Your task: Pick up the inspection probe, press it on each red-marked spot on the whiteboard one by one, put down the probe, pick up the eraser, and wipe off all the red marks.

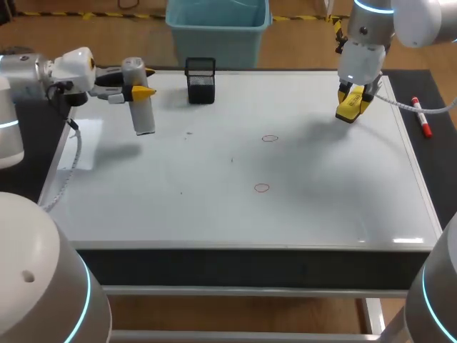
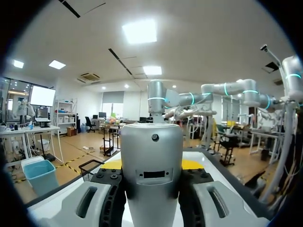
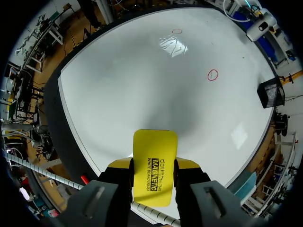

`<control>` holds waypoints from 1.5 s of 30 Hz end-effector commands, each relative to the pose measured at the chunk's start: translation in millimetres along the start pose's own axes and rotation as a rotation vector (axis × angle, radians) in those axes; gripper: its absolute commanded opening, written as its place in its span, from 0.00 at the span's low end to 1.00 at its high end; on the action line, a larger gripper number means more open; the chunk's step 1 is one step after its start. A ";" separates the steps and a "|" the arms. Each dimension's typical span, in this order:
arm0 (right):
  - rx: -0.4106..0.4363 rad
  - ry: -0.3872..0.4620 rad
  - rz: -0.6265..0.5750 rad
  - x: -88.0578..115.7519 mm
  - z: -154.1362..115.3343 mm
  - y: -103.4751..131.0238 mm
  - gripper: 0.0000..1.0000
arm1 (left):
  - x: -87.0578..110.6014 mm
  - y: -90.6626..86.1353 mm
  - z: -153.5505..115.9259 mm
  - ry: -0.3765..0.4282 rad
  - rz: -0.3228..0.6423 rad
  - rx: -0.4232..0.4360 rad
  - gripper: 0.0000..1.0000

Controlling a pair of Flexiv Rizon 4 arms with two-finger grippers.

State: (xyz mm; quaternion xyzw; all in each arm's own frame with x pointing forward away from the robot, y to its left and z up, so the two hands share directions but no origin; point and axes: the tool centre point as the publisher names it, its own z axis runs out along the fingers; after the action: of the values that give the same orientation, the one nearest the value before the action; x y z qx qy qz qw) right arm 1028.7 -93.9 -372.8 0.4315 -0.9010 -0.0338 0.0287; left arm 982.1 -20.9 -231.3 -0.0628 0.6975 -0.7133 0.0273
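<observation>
- The left gripper is in the upper left of the head view. Its fingers are narrow and clamped on the probe from both sides.
- The probe is a pale grey cylinder, roughly upright over the upper left corner of the whiteboard. Its shadow falls on the board a bit lower left.
- From the left wrist, the probe fills the whole gap between the fingers. It has a rounded top, a small dark screw and a dark slot on its face.
- The right gripper is in the upper right of the head view, pinched on the eraser, a yellow block.
- From the right wrist, the eraser pokes out ahead of the yellow tips, with black print on its face.
- There are two red marks, both thin rings. The upper mark is around mid-board and the lower mark is just below it. Both are well apart from either gripper.
- A black basket sits at the board's top edge, near the probe.
- A red marker lies on the dark strip right of the board.
</observation>
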 end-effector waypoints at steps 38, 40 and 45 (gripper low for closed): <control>0.044 0.046 -0.590 -180.2 41.8 183.5 0.00 | 3.4 -2.9 0.6 -0.015 0.001 -0.003 0.00; 0.027 0.044 -0.596 -177.6 48.5 185.3 0.00 | 3.4 -2.9 0.6 -0.015 0.001 -0.003 0.00; -0.001 0.023 -0.594 -170.0 55.1 179.4 0.00 | 3.4 -2.9 0.6 -0.015 0.001 -0.003 0.00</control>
State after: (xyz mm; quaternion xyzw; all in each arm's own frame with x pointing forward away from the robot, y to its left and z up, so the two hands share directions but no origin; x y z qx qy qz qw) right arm 990.9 162.1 -414.4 0.6757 -0.7358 -0.0260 0.0381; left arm 979.8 -22.0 -230.0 -0.0676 0.6980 -0.7122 0.0322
